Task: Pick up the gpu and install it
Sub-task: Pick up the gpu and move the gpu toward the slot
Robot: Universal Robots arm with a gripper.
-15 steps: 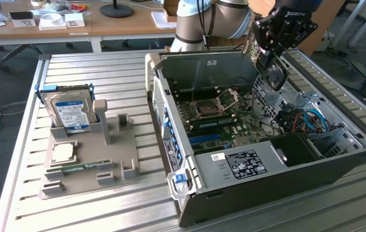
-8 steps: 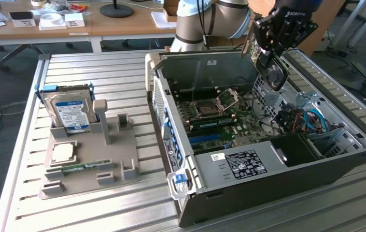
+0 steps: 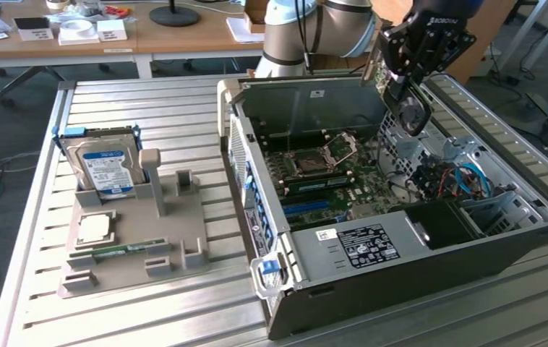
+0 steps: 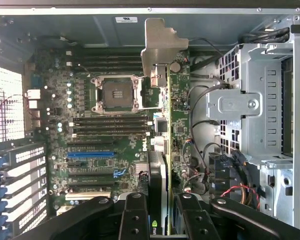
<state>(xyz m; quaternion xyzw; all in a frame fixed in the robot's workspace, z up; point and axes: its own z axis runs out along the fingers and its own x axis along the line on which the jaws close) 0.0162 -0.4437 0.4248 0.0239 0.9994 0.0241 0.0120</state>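
Black gripper [image 3: 397, 76] fingers close narrowly on the two flat faces of the gpu [image 3: 411, 108], holding it in the air over the open computer case [image 3: 418, 246]. The case lies on its side on a ribbed metal table [image 3: 139, 101]. In the exterior view the card hangs below the gripper near the case's far wall, clear of the motherboard [image 3: 337, 181], with its round fan [image 3: 410, 112] facing the camera.

In the wrist view the gpu [image 4: 159, 170] is seen edge-on, a thin dark strip between the gripper [image 4: 161, 206] fingers. One face is green board, the other black. Its silver bracket [image 4: 159, 45] sits at the end farthest from the fingers.

The long axis runs steeply downward from the grip towards the inside of the case, fan end leading. The card stands on edge rather than lying flat.

By its look the card is light and stiff, but fragile. Bare components, fan blades and the contact edge would not take pressure well. The safest hold is across the flat faces at the plain end away from the bracket, as here. Held at one end, such a thin card could pivot or slip between the pads if it is pushed sideways.
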